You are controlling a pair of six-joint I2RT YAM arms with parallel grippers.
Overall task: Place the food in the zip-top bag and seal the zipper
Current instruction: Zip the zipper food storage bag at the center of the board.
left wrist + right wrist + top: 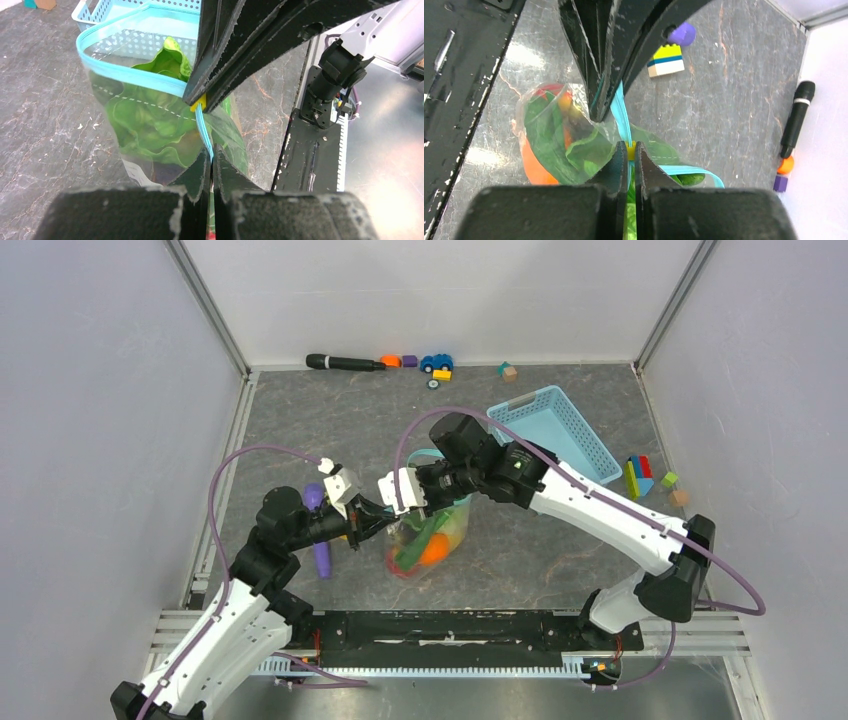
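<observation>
The clear zip-top bag (432, 536) hangs between my two grippers at the table's middle. Inside it are green lettuce (150, 120), an orange (531, 165) and a red fruit (546, 90). My left gripper (211, 152) is shut on the teal zipper (130, 75) at the strip's near end. My right gripper (627, 147) is shut on the zipper's yellow slider (630, 150), a short way along the strip from the left fingers (599, 60). Beyond the slider the mouth still gapes in a loop. In the top view the left gripper (378, 518) and right gripper (398, 512) almost touch.
A light-blue lattice basket (555, 430) stands behind the bag at the right. A purple stick (320, 550) lies left of the bag. A black microphone (345, 362), a toy car (436, 362) and coloured blocks (645, 478) lie along the back and right edges.
</observation>
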